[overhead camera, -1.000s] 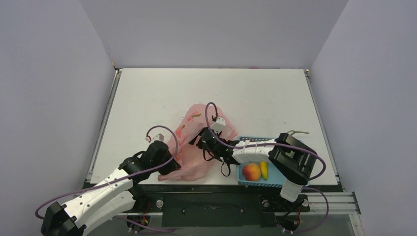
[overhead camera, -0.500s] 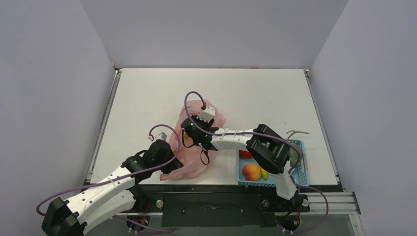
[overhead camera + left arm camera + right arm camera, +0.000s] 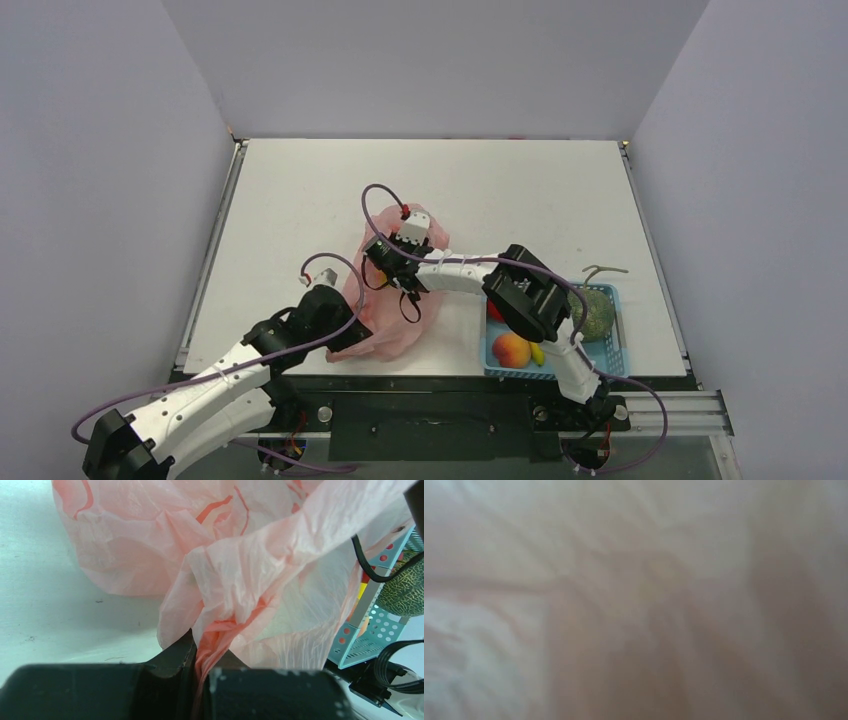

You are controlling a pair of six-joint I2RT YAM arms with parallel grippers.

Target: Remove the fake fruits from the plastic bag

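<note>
The white worktop [image 3: 300,200] carries a crinkly translucent pink plastic bag [image 3: 385,335] near its front edge, left of centre. The right arm [image 3: 455,272] stretches across to it, and the right tool [image 3: 383,265] is sunk in the bag's top. Its wrist view shows only blurred pale film, so I cannot tell how its fingers stand. The left tool [image 3: 200,666] is pressed together on a gathered fold of the bag's near edge.

Just right of the bag sits a blue perforated plastic basket [image 3: 618,345], its left part hidden under the right arm. It holds a grey-green netted melon [image 3: 590,312], an orange-pink peach [image 3: 511,350], a yellow banana [image 3: 538,353] and a sliver of red round fruit [image 3: 492,312].
</note>
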